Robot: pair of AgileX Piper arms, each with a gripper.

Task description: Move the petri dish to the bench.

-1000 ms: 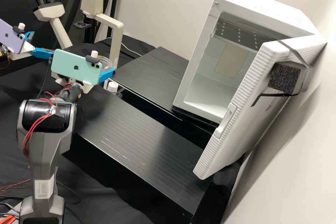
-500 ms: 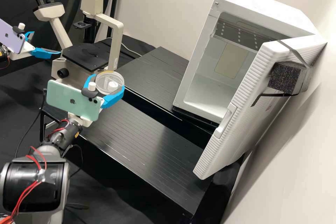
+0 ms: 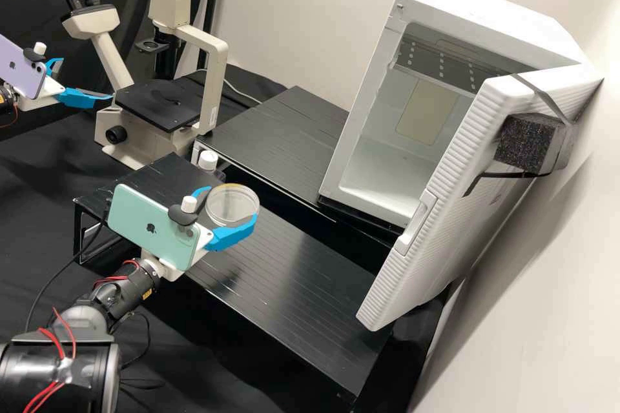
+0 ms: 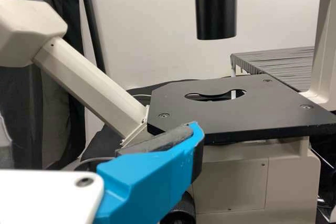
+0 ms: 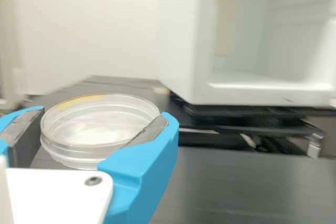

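My right gripper (image 5: 105, 113) has its jaws snug on the petri dish (image 5: 92, 153), above the desk (image 3: 284, 277), on the near side of the microscope (image 3: 158, 103). My left gripper (image 3: 87, 79), beside the microscope, has its jaws apart. I should keep the dish flat, go down slowly, and let go once it sits. The dish has moved away from the microscope.
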